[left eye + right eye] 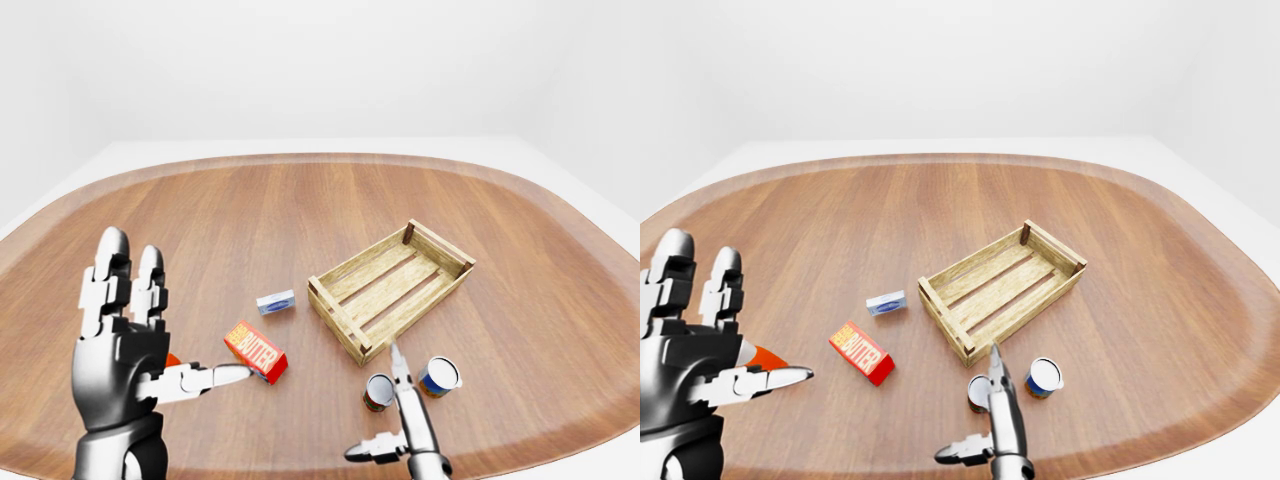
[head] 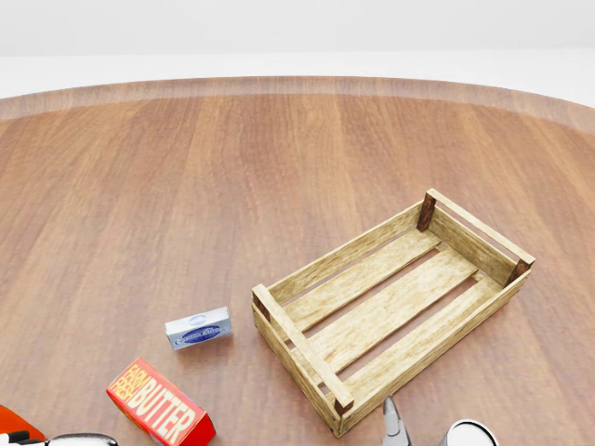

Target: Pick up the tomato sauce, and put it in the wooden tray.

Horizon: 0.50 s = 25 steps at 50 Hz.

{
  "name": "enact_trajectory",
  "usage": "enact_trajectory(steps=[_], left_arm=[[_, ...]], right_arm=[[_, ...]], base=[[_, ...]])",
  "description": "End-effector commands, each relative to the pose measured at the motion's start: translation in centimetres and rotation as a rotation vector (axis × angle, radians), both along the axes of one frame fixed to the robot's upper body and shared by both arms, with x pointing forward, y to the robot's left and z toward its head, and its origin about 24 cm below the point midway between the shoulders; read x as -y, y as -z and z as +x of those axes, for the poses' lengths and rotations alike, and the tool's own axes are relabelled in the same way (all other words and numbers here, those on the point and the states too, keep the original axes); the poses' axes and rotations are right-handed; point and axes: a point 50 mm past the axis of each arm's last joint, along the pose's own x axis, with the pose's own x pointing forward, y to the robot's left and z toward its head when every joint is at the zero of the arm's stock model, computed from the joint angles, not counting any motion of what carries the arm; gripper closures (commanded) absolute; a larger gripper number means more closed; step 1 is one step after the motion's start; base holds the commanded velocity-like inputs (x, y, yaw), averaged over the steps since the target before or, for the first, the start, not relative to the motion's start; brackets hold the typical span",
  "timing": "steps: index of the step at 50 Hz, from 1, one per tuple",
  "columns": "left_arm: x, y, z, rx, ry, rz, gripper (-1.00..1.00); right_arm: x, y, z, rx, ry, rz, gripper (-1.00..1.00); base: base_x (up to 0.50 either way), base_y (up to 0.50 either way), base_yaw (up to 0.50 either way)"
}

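Observation:
The tomato sauce can (image 1: 378, 393) has a red label and stands upright near the bottom edge of the left-eye view, just below the tray's near corner. The wooden tray (image 2: 296, 346) is an empty slatted crate lying at a slant right of centre. My right hand (image 1: 385, 410) is open at the bottom. Its long finger points up between the sauce can and a second can, and the thumb sticks out to the left. My left hand (image 1: 165, 330) is open and raised at the lower left, holding nothing.
A second can with a blue and orange label (image 1: 438, 377) stands right of the sauce can. A red butter box (image 1: 257, 352) and a small blue-white packet (image 1: 276, 302) lie left of the tray. An orange-red object (image 1: 765, 357) shows behind my left hand. All rest on the round wooden table (image 1: 300, 200).

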Motion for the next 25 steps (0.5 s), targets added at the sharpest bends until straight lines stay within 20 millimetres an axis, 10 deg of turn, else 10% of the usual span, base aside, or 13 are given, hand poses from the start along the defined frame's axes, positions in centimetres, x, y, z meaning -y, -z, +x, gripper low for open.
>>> enact_trajectory(steps=[1, 25], left_arm=[[0.03, -0.03, -0.05, 0.001, 0.001, 0.000, -1.00], [0.00, -0.08, -0.24, 0.003, 0.001, 0.000, -1.00]], right_arm=[[0.23, 0.12, -0.10, -0.004, 0.006, -0.004, -1.00], [0.35, 0.58, 0.06, -0.014, 0.010, 0.008, -1.00]], base=[[0.00, 0.00, 0.00], [0.00, 0.00, 0.00]])
